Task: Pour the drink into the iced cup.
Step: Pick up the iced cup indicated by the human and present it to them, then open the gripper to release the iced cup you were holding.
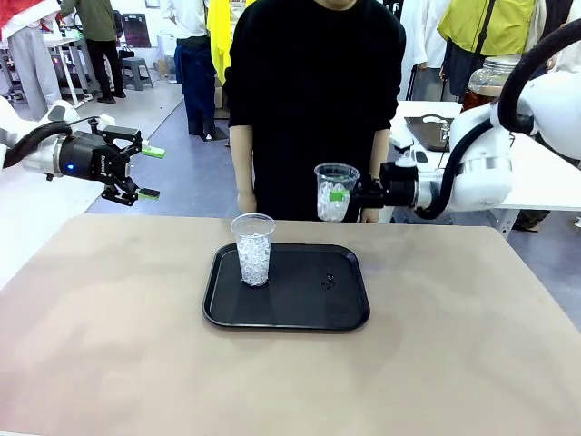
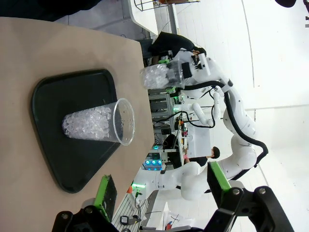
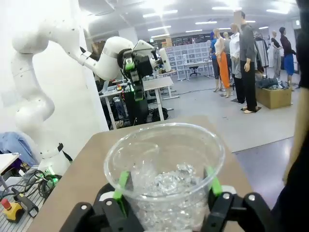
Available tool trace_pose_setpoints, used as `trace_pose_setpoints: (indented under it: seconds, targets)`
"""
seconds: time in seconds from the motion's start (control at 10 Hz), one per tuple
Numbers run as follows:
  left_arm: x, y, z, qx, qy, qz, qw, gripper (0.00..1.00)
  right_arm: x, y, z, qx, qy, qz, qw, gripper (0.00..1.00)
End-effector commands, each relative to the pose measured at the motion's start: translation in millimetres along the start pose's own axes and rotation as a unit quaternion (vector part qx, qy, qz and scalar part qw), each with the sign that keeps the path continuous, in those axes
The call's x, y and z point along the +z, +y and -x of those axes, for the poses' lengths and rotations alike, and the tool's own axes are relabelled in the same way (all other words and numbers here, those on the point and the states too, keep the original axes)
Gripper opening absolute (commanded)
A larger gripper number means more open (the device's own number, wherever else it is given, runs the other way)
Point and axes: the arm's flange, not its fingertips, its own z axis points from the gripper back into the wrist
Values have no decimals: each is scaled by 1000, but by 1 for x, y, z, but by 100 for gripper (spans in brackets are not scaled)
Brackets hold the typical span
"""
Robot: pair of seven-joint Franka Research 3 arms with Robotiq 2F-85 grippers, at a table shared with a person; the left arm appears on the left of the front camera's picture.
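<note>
Front view puts the left gripper [image 1: 150, 173] in the upper left, jaws spread around nothing. The right gripper [image 1: 338, 193], right of centre, pinches a clear held cup [image 1: 334, 207] half full of ice, just above the far edge of the black tray [image 1: 309, 300] in the frame; on the tray a second iced cup [image 1: 253, 250] stands upright. Right wrist view adds what that one hides: both green pads [image 3: 121, 186] pressed against the held cup's opposite sides.

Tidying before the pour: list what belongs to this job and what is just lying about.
Job: held cup of ice in right gripper; iced cup on black tray.
Lying about: open left gripper; dark speck on tray; jar behind right arm.
</note>
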Motion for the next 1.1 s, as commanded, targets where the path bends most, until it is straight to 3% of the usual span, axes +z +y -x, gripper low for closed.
trace_pose_setpoints:
  seconds: [0.0, 0.2, 0.3, 1.0]
  targets:
    - [1, 0, 2, -1, -1, -1, 1000, 100, 0, -14, -19, 0, 4, -16, 1000, 76]
    - [1, 0, 2, -1, -1, -1, 1000, 100, -2, -16, -22, -9, 26, -27, 999, 76]
    - [1, 0, 2, -1, -1, -1, 1000, 100, 0, -11, -22, 10, 3, -4, 1000, 76]
    - [1, 0, 2, -1, -1, -1, 1000, 100, 0, -11, -22, 10, 3, -4, 1000, 76]
